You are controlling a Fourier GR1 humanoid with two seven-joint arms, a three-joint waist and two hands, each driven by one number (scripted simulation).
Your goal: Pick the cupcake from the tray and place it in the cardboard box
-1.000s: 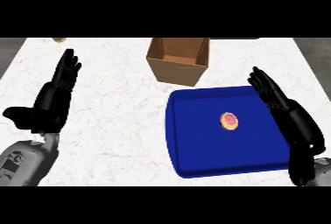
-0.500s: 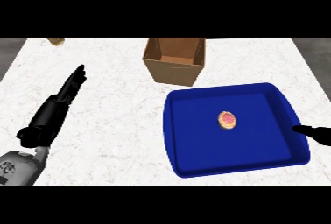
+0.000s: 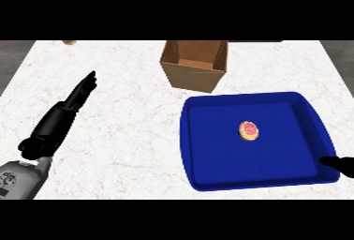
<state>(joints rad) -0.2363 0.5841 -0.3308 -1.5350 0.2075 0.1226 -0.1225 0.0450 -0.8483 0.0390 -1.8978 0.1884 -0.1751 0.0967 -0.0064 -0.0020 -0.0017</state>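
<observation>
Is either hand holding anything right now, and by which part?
Nothing is held. The cupcake lies untouched in the blue tray; the left hand stretches open over the counter, and only a sliver of the right hand shows by the tray's edge.

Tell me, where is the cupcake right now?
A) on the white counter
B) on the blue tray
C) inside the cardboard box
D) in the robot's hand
B: the cupcake lies in the middle of the blue tray, outside the cardboard box.

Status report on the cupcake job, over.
Left robot hand open, fingers straight, left of the tray. Right robot hand barely in view by the tray's near right corner. Cupcake untouched mid-tray; cardboard box open beyond, nothing between.
</observation>
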